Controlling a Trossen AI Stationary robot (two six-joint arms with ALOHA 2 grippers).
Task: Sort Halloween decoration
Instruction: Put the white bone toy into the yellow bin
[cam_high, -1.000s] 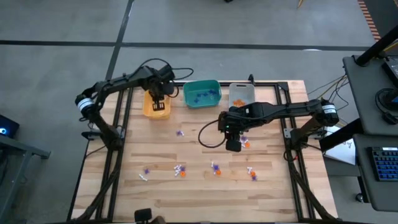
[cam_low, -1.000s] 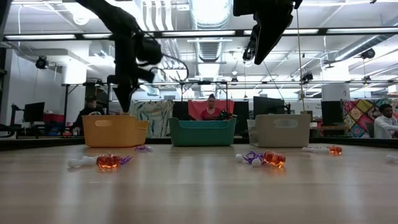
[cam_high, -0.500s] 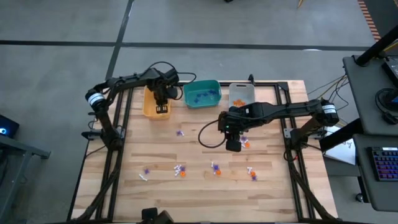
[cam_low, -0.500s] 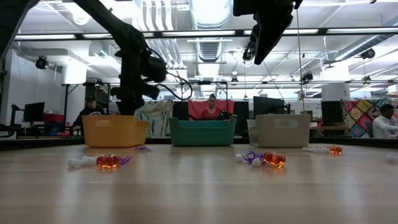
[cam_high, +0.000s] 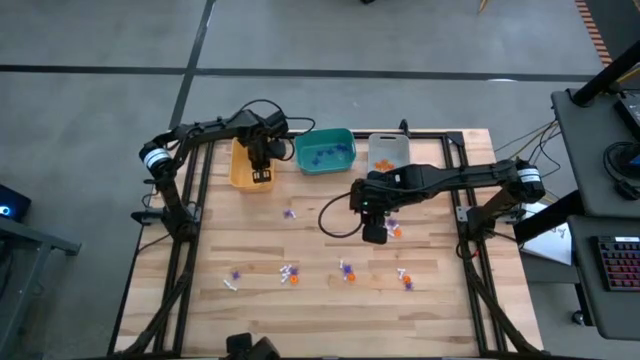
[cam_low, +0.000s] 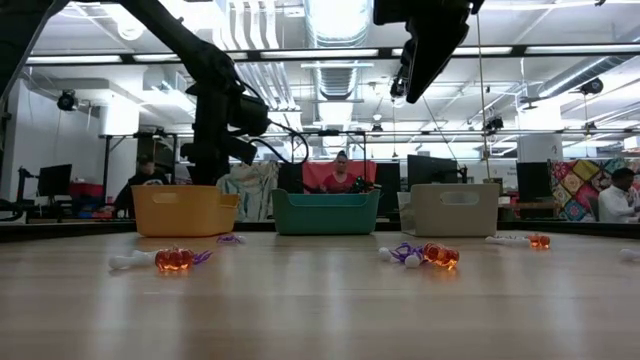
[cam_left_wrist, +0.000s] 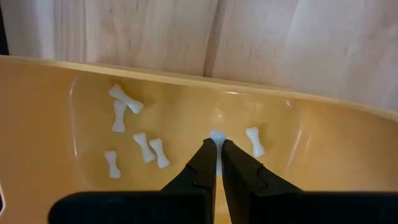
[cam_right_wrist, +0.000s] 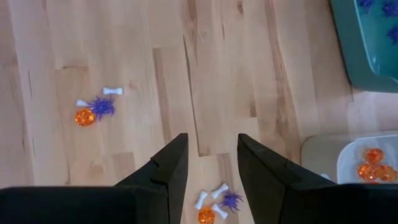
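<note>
My left gripper (cam_left_wrist: 216, 148) sits pinched closed over the yellow plastic bin (cam_left_wrist: 50, 99), holding a small white bone; my right gripper (cam_right_wrist: 211, 146) hovers parted above tiny orange, purple and white trinkets (cam_right_wrist: 214, 205) scattered on the wooden table (cam_right_wrist: 211, 74)

No legible text, labels, brands, numbers or signs in any view — checked bins, counter, arms and the room behind; nothing there can be read.
</note>
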